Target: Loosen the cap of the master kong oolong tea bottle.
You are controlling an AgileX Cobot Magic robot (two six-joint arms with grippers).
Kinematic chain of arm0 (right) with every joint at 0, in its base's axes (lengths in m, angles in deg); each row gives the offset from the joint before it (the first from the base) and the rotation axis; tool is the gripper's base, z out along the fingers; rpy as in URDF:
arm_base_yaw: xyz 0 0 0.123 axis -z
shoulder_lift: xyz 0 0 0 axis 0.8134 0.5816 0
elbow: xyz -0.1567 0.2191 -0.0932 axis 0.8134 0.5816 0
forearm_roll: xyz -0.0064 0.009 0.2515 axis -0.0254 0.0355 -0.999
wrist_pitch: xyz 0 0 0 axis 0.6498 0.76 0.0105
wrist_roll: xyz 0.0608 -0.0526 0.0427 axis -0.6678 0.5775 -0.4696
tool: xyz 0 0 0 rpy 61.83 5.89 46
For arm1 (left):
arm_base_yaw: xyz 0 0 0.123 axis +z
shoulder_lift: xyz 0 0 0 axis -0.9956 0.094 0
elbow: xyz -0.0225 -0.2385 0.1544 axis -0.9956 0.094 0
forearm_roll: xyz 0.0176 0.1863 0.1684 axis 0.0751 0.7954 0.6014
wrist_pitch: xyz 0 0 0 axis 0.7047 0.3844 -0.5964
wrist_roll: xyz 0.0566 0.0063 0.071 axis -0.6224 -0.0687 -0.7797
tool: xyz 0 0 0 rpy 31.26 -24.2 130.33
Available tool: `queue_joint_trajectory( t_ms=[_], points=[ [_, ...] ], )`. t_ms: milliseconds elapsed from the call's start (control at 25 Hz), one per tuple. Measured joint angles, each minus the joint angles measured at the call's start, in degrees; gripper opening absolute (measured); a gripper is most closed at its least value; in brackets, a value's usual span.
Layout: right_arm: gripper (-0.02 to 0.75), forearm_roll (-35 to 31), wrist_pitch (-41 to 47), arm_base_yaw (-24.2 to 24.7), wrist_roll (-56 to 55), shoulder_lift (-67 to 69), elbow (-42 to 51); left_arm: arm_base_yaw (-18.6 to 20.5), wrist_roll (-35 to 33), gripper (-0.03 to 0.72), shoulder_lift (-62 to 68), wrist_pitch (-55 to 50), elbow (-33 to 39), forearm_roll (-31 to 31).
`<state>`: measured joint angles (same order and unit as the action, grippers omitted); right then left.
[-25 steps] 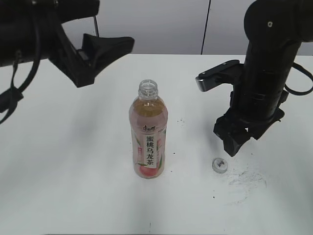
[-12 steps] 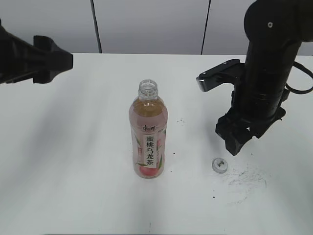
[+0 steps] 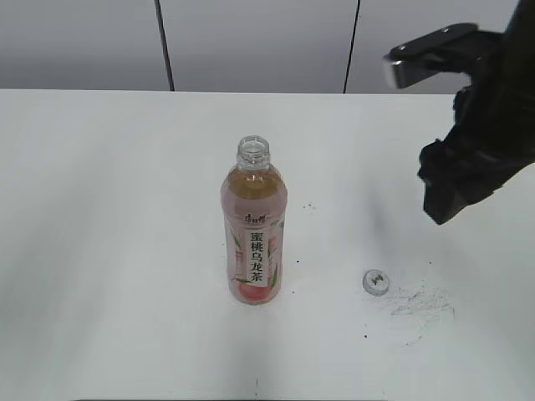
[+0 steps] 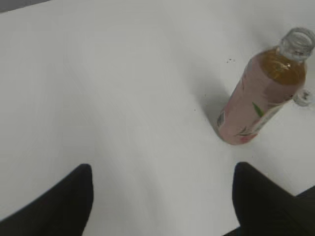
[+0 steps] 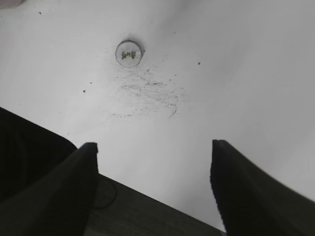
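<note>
Exterior view: master kong oolong tea bottle [image 3: 254, 230] upright, uncapped, mid tabletop [image 3: 109, 251].
Cap: cap [image 3: 376, 281] lies right of the bottle, apart.
Right claw [image 5: 153, 184]: spread, empty, above the cap.
Left claw [image 4: 162, 196]: spread, empty.

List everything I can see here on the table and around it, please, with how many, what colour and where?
master kong oolong tea bottle: one, clear with amber tea and a pink label, upright near the table's middle, its neck open.
cap: one, white-grey, lying on the table to the right of the bottle, apart from it.
scuff marks: a dark scribbly patch, on the table just right of the cap.
table: one, white, under everything.
wall panels: grey, with dark seams, behind the table.
right hand: one, black, open and empty, raised over the table's right side, well above the cap.
left hand: one, black, open and empty, seen only in the left wrist view.
</note>
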<state>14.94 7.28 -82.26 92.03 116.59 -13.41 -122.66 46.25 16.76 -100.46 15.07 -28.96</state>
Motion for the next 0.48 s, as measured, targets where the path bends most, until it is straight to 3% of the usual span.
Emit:
queue_joint_trajectory(
  t_ms=[320,480],
  points=[
    [0.526,-0.5,2.5,0.0,-0.7,-18.8,1.5,-0.1,-5.5,0.511,-21.2,-21.2,0.0,-4.5],
    [0.522,-1.6,2.5,0.0,-0.7,-30.3,10.0,-0.1,-7.3,0.510,-29.7,-24.6,0.0,-8.8]
  ],
)
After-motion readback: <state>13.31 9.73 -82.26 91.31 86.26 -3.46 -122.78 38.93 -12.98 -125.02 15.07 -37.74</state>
